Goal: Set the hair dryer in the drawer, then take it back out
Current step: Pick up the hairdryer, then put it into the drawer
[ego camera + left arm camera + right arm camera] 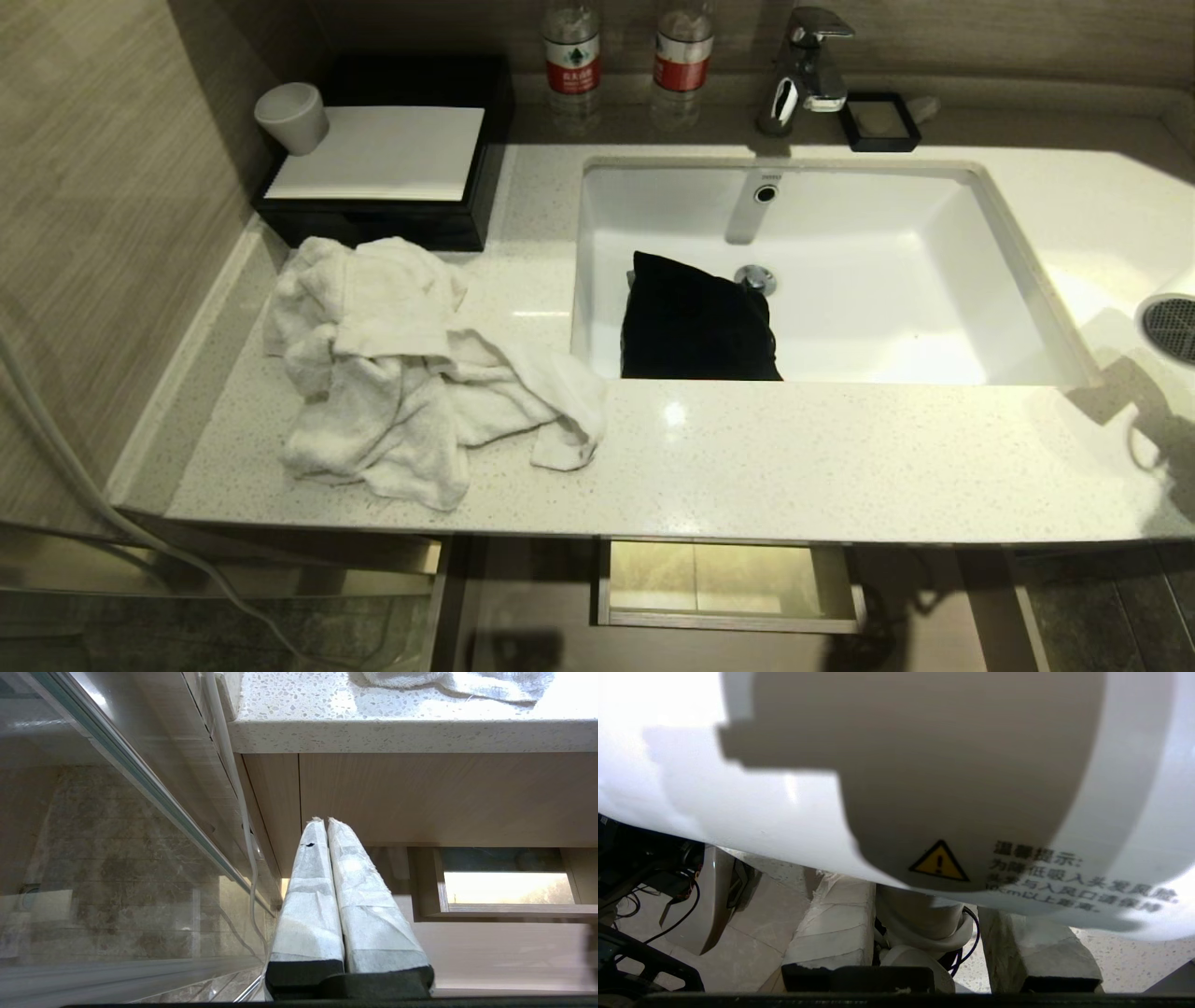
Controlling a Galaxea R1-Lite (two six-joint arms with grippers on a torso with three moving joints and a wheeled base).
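- My right gripper (924, 933) is clamped on the hair dryer (971, 779), held at the countertop's (747, 457) right edge.
- My left gripper (327, 826) is closed, parked beside the open drawer (504, 912).

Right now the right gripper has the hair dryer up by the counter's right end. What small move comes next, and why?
Probably carry it down and leftward toward the open drawer. The right gripper holds the hair dryer at counter height, while the drawer lies lower, under the sink.
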